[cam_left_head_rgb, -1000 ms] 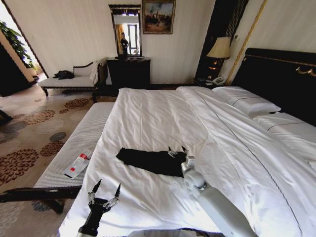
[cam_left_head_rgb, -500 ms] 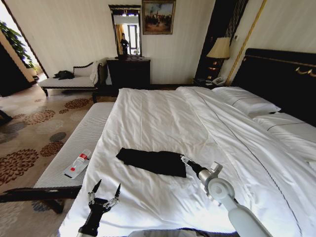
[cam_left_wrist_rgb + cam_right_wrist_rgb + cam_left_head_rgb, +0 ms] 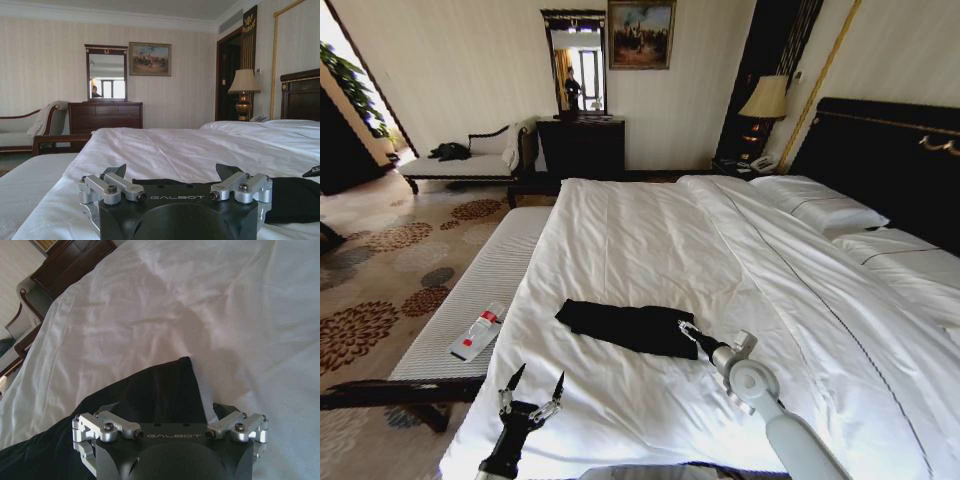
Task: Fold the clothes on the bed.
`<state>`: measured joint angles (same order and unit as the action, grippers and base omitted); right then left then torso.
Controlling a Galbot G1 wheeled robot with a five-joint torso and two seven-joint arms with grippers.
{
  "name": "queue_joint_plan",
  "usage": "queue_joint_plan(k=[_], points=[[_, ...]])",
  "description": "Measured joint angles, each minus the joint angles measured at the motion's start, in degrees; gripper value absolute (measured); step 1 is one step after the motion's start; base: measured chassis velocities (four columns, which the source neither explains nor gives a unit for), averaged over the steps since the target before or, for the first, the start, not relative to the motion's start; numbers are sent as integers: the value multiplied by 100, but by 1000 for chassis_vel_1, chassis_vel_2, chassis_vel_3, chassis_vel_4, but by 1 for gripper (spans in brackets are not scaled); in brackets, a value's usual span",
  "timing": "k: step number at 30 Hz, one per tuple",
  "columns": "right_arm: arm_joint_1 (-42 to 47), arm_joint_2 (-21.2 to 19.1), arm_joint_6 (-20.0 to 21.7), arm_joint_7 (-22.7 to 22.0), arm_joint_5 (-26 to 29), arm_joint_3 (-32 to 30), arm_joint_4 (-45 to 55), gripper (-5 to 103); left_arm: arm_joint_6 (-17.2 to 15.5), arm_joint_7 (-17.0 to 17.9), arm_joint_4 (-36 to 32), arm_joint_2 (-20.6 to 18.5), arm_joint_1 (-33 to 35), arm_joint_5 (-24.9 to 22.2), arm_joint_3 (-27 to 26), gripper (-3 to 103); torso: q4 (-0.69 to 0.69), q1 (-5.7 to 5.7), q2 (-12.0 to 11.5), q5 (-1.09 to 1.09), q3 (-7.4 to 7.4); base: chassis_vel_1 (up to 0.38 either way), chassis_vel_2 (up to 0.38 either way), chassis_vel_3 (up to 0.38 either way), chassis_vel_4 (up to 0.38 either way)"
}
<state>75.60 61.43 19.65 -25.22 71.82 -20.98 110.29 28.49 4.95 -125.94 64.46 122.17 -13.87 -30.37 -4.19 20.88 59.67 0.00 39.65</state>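
The clothes lie as a flat black strip on the white bed, near its foot. My right gripper is low at the strip's right end, open, its fingers pointing at the cloth edge. In the right wrist view the right gripper hovers over the black clothes where they meet the white duvet, holding nothing. My left gripper is open and level at the bed's foot edge, apart from the cloth. The left wrist view has the left gripper before the clothes.
A pale bench runs along the bed's foot with a white and red object on it. Pillows and the dark headboard are at the right. A dresser, lamp and chaise stand by the far wall.
My right arm shifted and turned at the cloth's right end. The cloth lies flat as before. The left arm has not moved.
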Motion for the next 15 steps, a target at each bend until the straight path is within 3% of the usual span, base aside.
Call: queue_joint_plan(k=[15], points=[[194, 435, 311, -100, 153, 7, 58, 100, 0, 0, 0, 0, 0, 0, 0, 100, 0, 0, 0, 0, 0, 0, 0, 0, 0]])
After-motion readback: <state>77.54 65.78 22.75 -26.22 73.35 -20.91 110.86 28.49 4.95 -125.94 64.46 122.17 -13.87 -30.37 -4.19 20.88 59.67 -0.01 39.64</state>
